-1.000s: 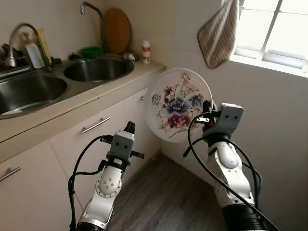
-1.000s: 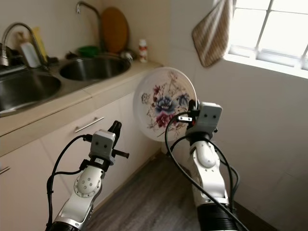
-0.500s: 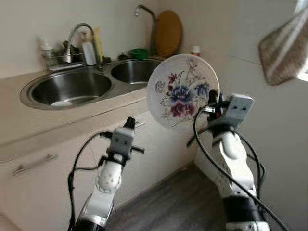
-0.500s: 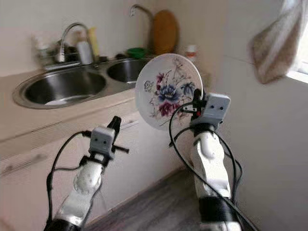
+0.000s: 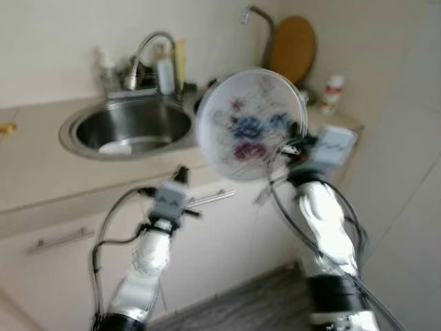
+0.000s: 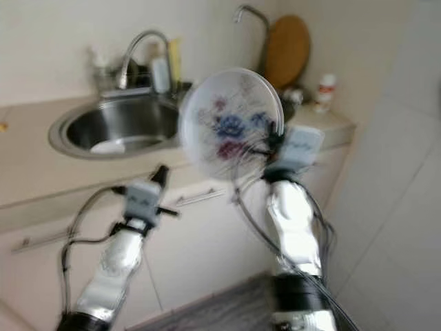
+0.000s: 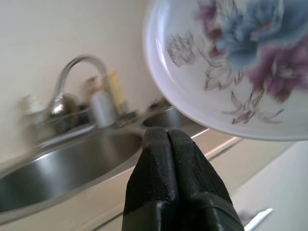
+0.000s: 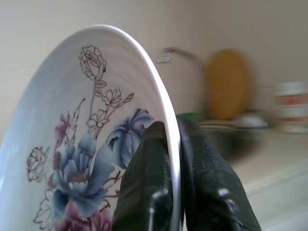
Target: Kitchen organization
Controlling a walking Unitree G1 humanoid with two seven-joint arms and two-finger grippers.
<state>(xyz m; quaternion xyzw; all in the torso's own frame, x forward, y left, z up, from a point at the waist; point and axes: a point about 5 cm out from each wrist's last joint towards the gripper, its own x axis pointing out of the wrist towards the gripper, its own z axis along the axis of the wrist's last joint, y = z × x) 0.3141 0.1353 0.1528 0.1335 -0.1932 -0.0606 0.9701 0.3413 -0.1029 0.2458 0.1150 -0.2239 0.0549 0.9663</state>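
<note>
The right gripper (image 8: 173, 144) clamps the rim of a white floral plate (image 5: 249, 124), one black finger on each face, holding it upright on edge in the air before the kitchen counter (image 5: 41, 179); the painted side, with blue and purple flowers, faces the robot. The left gripper (image 7: 168, 139) is raised lower and to the left, fingers pressed together on nothing, just below the plate's edge in its wrist view. Behind, a steel sink (image 5: 131, 127) holds something pale at its bottom; a curved tap (image 5: 148, 52) and bottles stand at its back; a round wooden board (image 5: 293, 48) leans on the wall, a small white bottle (image 5: 332, 93) near the corner. The head views are blurred.
</note>
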